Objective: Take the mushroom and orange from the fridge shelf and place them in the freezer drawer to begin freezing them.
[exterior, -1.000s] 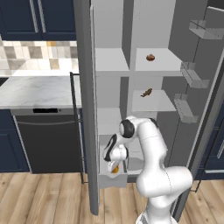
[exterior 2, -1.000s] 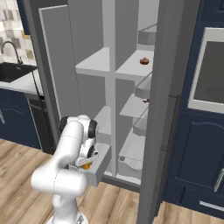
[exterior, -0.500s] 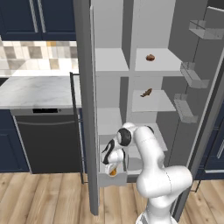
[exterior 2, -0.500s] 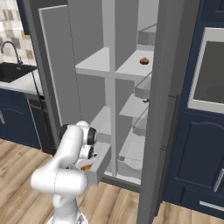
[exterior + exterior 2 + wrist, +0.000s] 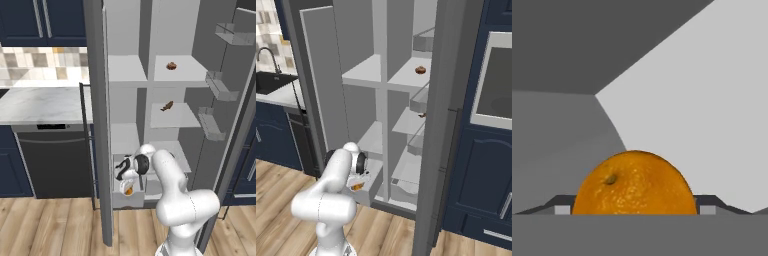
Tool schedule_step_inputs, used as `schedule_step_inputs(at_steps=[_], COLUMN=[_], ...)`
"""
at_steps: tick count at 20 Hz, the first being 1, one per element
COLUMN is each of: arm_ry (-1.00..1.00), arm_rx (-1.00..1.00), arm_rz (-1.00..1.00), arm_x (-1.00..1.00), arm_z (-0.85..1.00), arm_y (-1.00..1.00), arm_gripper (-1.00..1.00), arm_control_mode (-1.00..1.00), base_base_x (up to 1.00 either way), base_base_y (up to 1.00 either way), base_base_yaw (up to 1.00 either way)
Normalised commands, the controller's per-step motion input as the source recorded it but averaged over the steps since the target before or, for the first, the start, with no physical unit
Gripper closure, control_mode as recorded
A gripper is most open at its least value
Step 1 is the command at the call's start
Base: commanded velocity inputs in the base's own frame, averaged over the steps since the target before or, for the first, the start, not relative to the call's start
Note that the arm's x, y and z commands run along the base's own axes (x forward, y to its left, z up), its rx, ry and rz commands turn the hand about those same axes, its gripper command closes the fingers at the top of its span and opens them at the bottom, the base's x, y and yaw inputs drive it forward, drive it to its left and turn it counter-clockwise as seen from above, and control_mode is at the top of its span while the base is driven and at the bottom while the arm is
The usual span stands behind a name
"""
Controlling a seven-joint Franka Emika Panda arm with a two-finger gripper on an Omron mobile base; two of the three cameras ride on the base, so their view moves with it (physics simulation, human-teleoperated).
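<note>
The orange (image 5: 634,184) is a round yellow-orange ball clamped between my fingertips (image 5: 561,209), and it hangs low inside the freezer drawer (image 5: 125,201), a narrow light-grey box pulled out at the bottom left. My gripper (image 5: 128,186) points down into that drawer, shut on the orange (image 5: 128,190). From the right side, the orange (image 5: 357,187) sits just above the drawer (image 5: 371,192) rim. The mushroom (image 5: 171,66), a small brown lump, rests on the upper fridge shelf (image 5: 187,75), far above the hand. The mushroom (image 5: 420,70) lies near that shelf's (image 5: 403,76) middle.
An elongated dark brown piece (image 5: 167,105) lies on the shelf below the mushroom. The open left fridge door (image 5: 97,125) stands close beside my arm. A wider grey drawer (image 5: 172,155) sits to the right of the freezer drawer. Door bins (image 5: 212,125) line the right door.
My arm has barely moved, still holding the orange at the drawer. The mushroom and the dark piece have stayed put.
</note>
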Motion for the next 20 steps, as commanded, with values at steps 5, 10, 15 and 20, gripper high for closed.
schedule_step_inputs(at_steps=[5, 10, 15, 20], arm_ry=[0.0, 0.0, 0.0, -0.03], arm_rx=[0.0, 0.0, 0.0, 0.0], arm_rz=[0.0, 0.0, 0.0, 0.0], arm_x=[-0.4, -0.72, -0.83, -0.93], arm_z=[-0.26, -0.13, 0.0, 0.0], arm_y=[0.03, 0.0, 0.0, 0.0], arm_gripper=[-1.0, -1.0, -1.0, -1.0], arm_control_mode=[-1.0, -1.0, -1.0, -1.0], base_base_x=[0.0, 0.0, 0.0, 0.0], base_base_y=[0.0, 0.0, 0.0, 0.0], base_base_yaw=[0.0, 0.0, 0.0, 0.0])
